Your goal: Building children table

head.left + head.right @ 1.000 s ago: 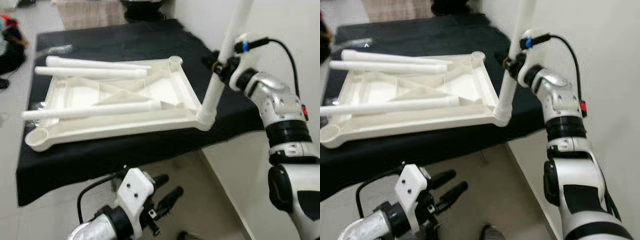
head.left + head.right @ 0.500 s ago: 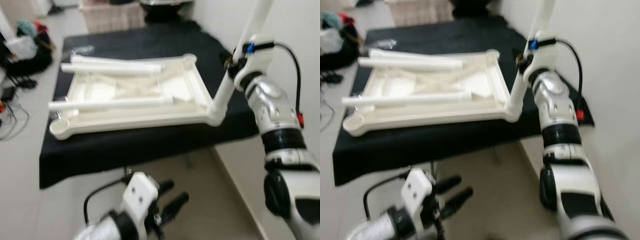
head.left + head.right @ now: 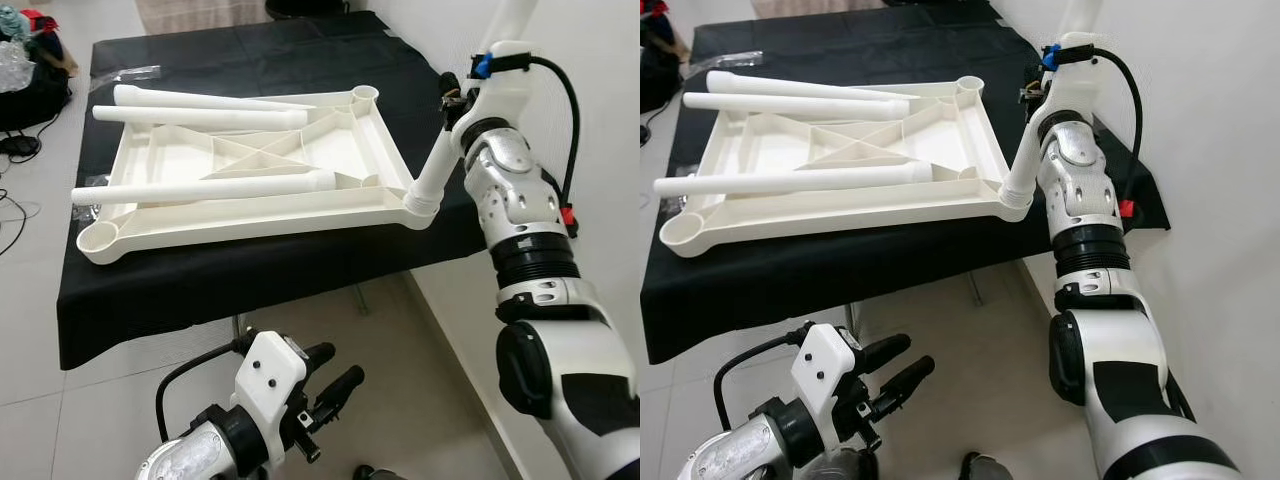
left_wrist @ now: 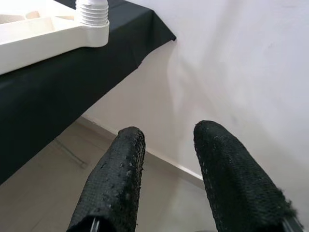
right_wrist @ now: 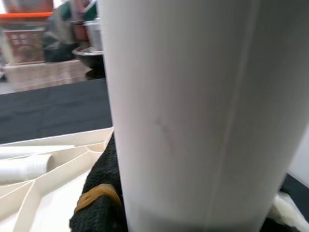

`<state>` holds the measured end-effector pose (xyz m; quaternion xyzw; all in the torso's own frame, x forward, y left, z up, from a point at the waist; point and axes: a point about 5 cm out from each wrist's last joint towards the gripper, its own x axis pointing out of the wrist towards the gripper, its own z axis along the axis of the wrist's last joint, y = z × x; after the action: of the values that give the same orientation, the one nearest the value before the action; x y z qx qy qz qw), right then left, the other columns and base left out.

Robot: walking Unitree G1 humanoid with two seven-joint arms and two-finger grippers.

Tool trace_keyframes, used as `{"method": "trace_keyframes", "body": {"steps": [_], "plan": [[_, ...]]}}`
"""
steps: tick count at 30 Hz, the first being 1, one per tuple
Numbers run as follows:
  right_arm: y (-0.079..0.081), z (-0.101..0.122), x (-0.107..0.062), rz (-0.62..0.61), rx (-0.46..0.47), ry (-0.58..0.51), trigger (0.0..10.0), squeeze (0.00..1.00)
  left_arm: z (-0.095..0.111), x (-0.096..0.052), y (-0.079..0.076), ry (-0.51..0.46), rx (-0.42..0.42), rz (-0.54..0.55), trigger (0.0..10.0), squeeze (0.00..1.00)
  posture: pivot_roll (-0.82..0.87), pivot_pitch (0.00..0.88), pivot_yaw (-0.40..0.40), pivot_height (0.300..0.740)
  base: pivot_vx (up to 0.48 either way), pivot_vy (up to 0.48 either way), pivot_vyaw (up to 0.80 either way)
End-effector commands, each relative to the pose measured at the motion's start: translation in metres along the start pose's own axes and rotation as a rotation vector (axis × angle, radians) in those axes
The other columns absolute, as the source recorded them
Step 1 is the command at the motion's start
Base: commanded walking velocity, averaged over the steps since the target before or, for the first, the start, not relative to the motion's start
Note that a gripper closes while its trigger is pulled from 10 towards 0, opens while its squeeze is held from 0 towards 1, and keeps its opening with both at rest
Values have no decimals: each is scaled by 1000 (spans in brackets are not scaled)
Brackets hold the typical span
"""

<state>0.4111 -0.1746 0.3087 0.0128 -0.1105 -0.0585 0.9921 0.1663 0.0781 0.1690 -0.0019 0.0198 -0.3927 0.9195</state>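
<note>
A black cloth [image 3: 250, 45] is covering the low surface and hanging over its near edge, while a clear plastic bag [image 3: 130, 72] is lying on it near the far left corner. Pale floor tiles [image 3: 25, 300] are showing to the left, where a black cable [image 3: 12, 215] is trailing and a heap of dark and coloured belongings [image 3: 28, 60] is sitting. A plain white wall [image 3: 1200, 120] is running along the right side.
</note>
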Motion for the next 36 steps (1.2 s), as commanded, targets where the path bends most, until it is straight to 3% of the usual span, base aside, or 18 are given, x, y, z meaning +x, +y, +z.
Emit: {"method": "trace_keyframes", "body": {"steps": [1,14,27,36], "plan": [[-4,-46,-6,-57,-55,191,10000,0,-2,0,0,9,-12,6,10000,0,95,222,-32,740,0,0,0],[0,-35,-3,-315,-22,175,10000,0,-3,1,1,4,-9,16,10000,0,90,209,-38,740,0,0,0],[22,-27,-4,-485,-44,184,10000,0,-4,3,2,-1,-2,26,10000,0,81,196,-51,740,0,0,0],[25,-22,-9,-724,-53,201,10000,0,-2,5,2,-14,0,40,10000,0,78,205,-77,740,0,0,0]]}}
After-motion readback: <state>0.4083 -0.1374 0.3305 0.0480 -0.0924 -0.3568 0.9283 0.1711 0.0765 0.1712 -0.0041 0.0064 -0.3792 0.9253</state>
